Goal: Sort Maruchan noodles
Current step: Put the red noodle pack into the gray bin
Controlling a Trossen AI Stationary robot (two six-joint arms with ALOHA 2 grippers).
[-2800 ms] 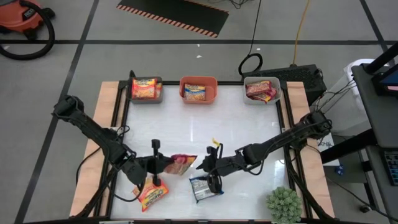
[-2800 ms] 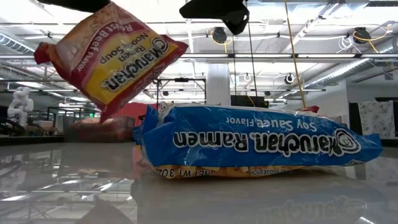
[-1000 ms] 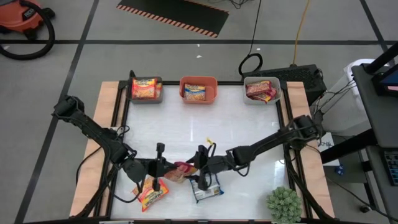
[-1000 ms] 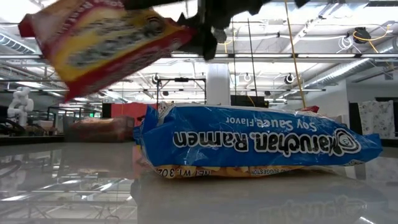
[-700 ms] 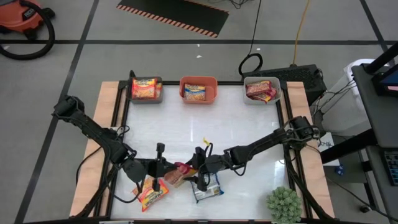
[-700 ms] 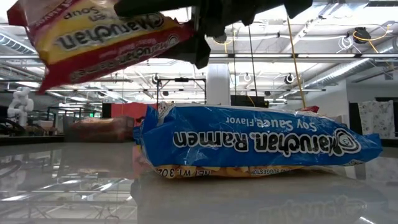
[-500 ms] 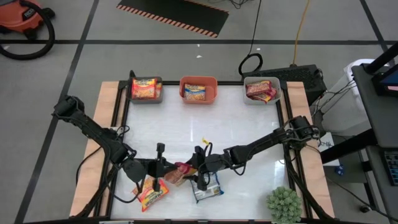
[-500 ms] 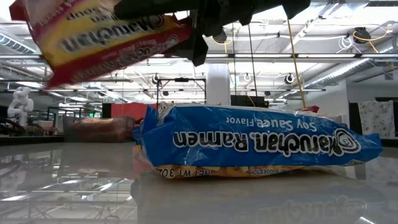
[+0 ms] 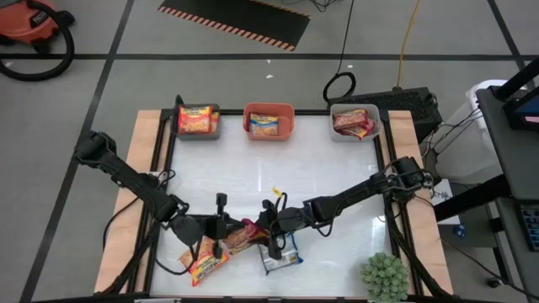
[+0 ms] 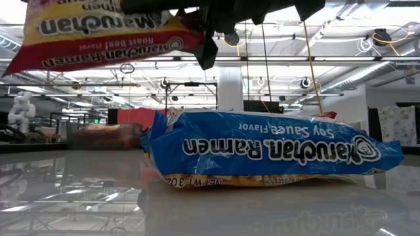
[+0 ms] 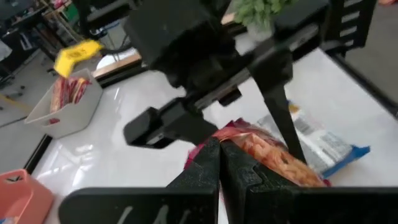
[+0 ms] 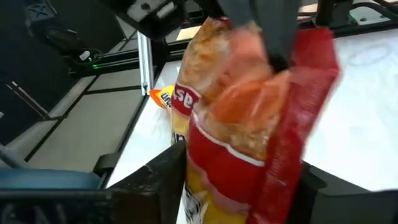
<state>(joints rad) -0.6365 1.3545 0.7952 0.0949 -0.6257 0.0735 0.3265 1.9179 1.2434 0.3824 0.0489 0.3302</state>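
A red-and-yellow Roast Beef noodle packet (image 9: 240, 235) hangs in the air between my two grippers, nearly level in the low view (image 10: 98, 33). My left gripper (image 9: 221, 228) is shut on its end toward the table's left. My right gripper (image 9: 267, 224) is open, with a finger on either side of the packet's other end (image 12: 249, 124). A blue Soy Sauce packet (image 9: 279, 253) lies flat near the table's near edge (image 10: 262, 147). An orange-yellow packet (image 9: 205, 263) lies flat under the left arm. My left gripper pinches the packet's red end seam (image 11: 231, 130) between its two shut fingers, reaching level from the table's left side. The packet is lifted clear and sticks out beyond the fingertips toward the right gripper. My right gripper has the packet between its open fingers (image 12: 166, 180); I cannot tell whether they touch it.
Three bins stand along the far edge: a grey one (image 9: 198, 123), an orange one (image 9: 269, 123) and a white one (image 9: 354, 123), each with packets inside. A green spiky plant (image 9: 385, 276) sits at the near right corner. The table's middle is bare white.
My right gripper has moved toward the table's left until its fingers flank the packet's free end. The left gripper has shifted slightly toward the near right. The packet has risen and tipped from slanting to nearly level.
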